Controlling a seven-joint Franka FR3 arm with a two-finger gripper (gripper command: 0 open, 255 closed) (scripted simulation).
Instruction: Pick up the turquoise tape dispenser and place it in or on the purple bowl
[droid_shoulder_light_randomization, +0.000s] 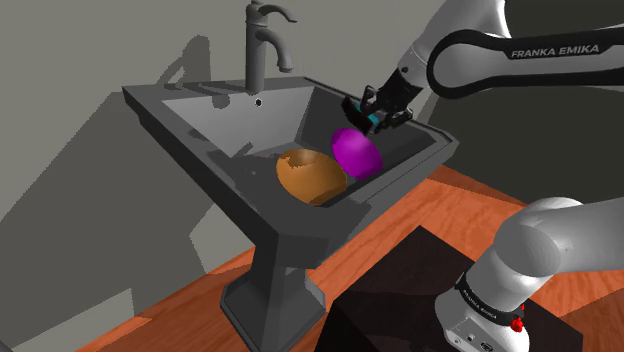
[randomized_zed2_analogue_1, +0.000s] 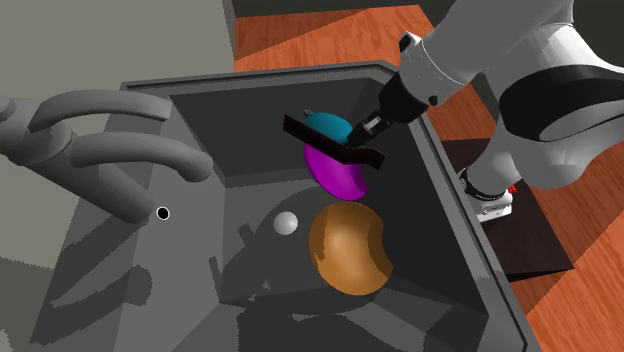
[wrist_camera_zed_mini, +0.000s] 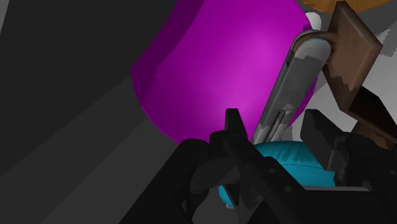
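Reddish wood floor lies around a grey pedestal sink (droid_shoulder_light_randomization: 180, 118) with a tall faucet (droid_shoulder_light_randomization: 262, 45) at its back. In the basin a purple bowl (droid_shoulder_light_randomization: 356, 152) stands tipped on its side against the sloping wall, just beside an orange bowl (droid_shoulder_light_randomization: 310, 176). The gripper (wrist_camera_zed_mini: 273, 118) hangs right at the purple bowl's upper edge. Its black fingers (wrist_camera_zed_mini: 232, 127) stand on either side of the turquoise dispenser (wrist_camera_zed_mini: 289, 159) and seem to pinch it, though the contact is partly hidden. In the second exterior view the dispenser (randomized_zed2_analogue_1: 328, 124) shows plainly at the black fingertips, just above the purple bowl (randomized_zed2_analogue_1: 338, 172). A small pale drain knob (randomized_zed2_analogue_1: 286, 223) sits on the basin floor.
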